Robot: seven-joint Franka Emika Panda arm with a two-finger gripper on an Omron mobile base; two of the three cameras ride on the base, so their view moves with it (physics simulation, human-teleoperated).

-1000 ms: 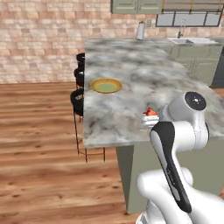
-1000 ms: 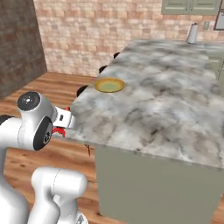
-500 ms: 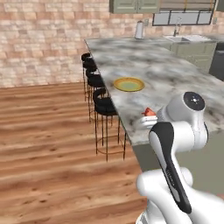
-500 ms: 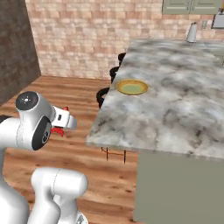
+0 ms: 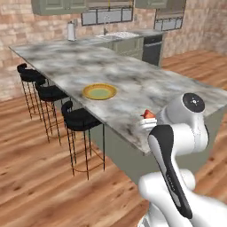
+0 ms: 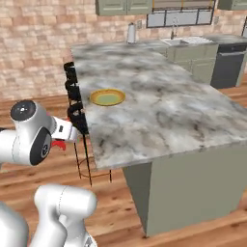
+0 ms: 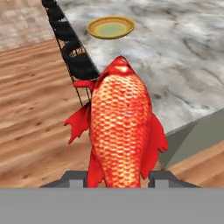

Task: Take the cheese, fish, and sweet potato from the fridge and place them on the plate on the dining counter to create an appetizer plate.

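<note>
Red-orange scales mark the fish (image 7: 120,131), clamped between the two dark fingers (image 7: 75,178) at its lower end and held in the air beside the marble bench (image 6: 159,101). Ahead, the yellow-rimmed plate (image 7: 110,27) sits on the bench near black stools (image 5: 80,119).

The red-orange scaly fish (image 7: 120,131) is sitting clamped in the pincer (image 7: 118,178); the yellow-rimmed plate (image 5: 99,91) is lying bare on the marble surface (image 6: 159,96).
</note>
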